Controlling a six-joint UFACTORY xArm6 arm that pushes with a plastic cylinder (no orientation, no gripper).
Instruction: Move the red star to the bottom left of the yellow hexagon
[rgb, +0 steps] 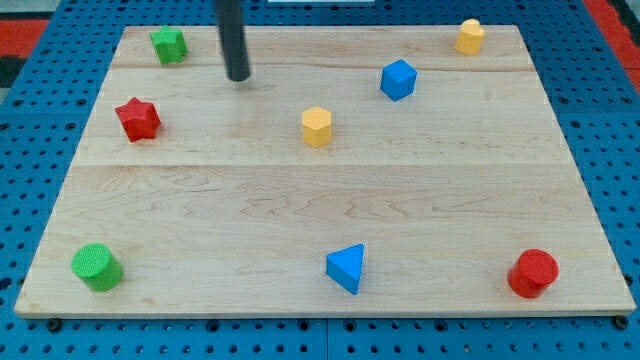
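Red star (138, 119): a small, bright red block with blunt points, its flat top lighter than its shadowed sides; it lay flat on the board near the view's left edge, in the upper half.
Yellow hexagon (317, 126): stood near the board's middle, well to the view's right of the red star and at about the same height.
My tip (238, 76): a plain dark rod with nothing to open or close; its end sat on the board, touching no block, up and to the view's right of the red star, between the green star (168, 45) and the yellow hexagon.
Wooden board (330, 215): pale wood, lying on a blue pegboard (20, 200).
Other blocks: blue cube (397, 79), yellow block (470, 36), green cylinder (97, 267), blue triangle (347, 267), red cylinder (533, 273).
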